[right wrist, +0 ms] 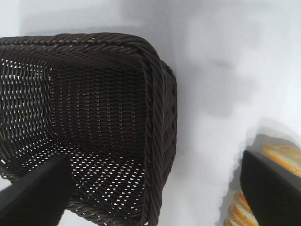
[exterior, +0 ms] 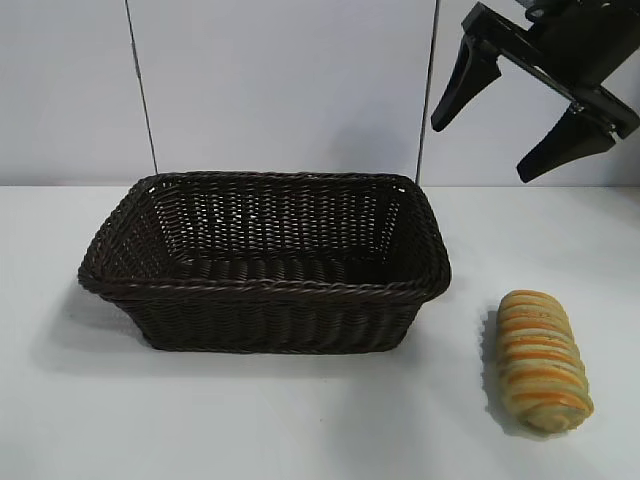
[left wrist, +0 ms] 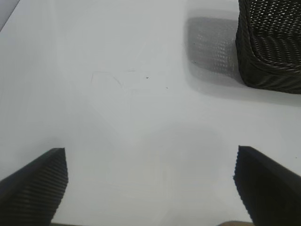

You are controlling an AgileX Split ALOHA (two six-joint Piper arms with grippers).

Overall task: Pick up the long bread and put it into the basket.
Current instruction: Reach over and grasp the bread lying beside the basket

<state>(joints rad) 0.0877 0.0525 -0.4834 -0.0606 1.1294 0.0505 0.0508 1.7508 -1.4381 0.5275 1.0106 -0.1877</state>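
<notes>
So the right gripper (exterior: 523, 113) is all matte black: two tapered, wedge-shaped fingers hanging off a blocky black crossbar, with a small silvery screw or fitting near one finger's base. Left gripper (left wrist: 150, 188) looks the same black, and its finger pads (left wrist: 35, 188) have a fine ribbed, cross-hatched texture.

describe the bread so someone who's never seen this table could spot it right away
Find the big dark-brown woven basket in the middle of the white table. To its right in the exterior view, nearer the front edge and apart from it, lies the long bread. It is an oblong tan-yellow loaf with orange-brown crosswise ridges, the only light, striped thing there.
</notes>
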